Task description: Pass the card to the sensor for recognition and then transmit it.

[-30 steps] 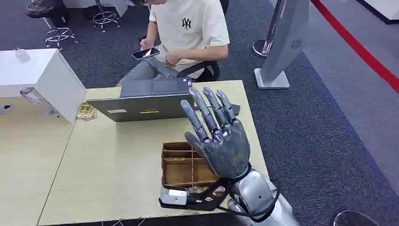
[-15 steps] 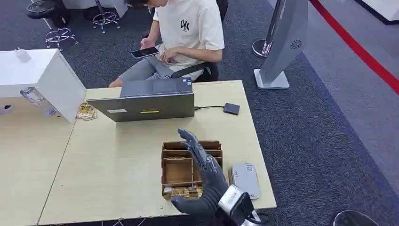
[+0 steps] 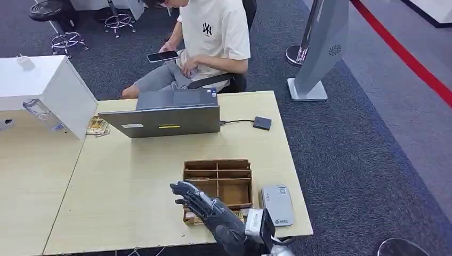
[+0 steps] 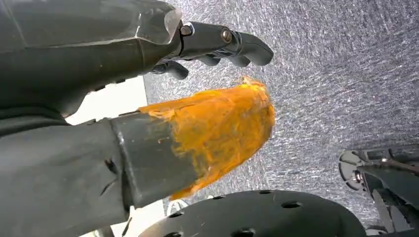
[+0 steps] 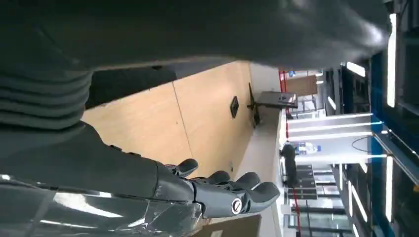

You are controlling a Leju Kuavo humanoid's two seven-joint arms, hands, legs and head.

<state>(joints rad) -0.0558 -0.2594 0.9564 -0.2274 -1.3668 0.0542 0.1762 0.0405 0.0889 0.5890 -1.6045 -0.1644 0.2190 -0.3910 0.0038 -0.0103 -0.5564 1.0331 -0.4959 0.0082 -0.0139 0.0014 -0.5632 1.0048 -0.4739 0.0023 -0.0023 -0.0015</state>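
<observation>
Table (image 3: pixel 133 181): pale wood; person seated behind an open laptop (image 3: pixel 165 120) at the far edge.
Box (image 3: pixel 217 176): brown divided tray near the front edge; cards (image 3: pixel 205 217) appear to lie in its nearest compartment, detail too small to confirm.
Sensor (image 3: pixel 277 205): grey flat reader, just beside the box.
Card handling: judged thin, light, stiff, slick; best pinched by an edge, hard to lift flat.
Right hand (image 3: pixel 205 209): high over the box's near corner, fingers apart, empty.
Left hand (image 4: pixel 217 44): hangs over carpet, fingers loosely curled, thumb tip orange; holds nothing.

sensor (image 3: pixel 277 204) lies right of the divided box (image 3: pixel 217 184), laptop (image 3: pixel 167 114) behind.
</observation>
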